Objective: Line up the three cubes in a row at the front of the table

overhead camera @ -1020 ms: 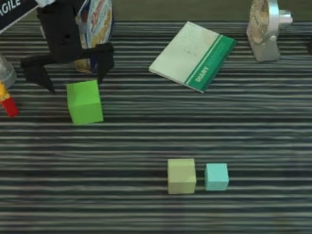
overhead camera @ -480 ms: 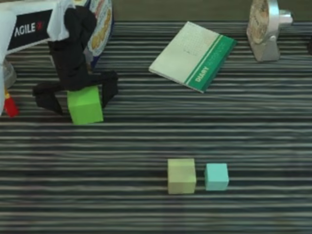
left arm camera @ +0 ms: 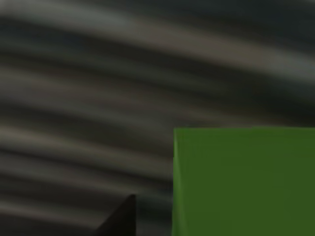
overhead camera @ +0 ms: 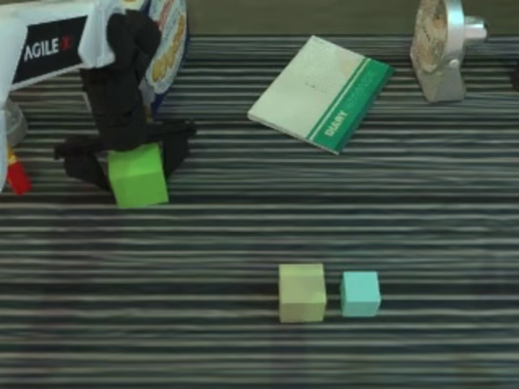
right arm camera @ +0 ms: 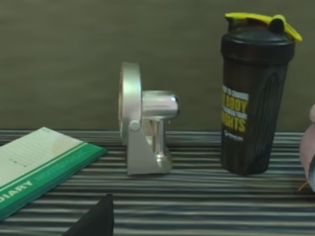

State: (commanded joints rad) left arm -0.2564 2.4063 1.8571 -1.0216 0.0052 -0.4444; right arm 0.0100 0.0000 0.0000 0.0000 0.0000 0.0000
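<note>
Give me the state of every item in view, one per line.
Green cube: on the table, between the left end effector's spread fingers.
Olive-yellow cube: resting at front.
Cyan cube: resting beside it, apart.
Diary: closed, flat.
Shaker bottle: upright, lid shut.

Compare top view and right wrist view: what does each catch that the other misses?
Only the top view shows the left gripper straddling the green cube at far left, plus the olive-yellow cube and cyan cube apart, near the front. Only the right wrist view shows the black shaker bottle. Both show the diary, the silver stand and the striped table.
</note>
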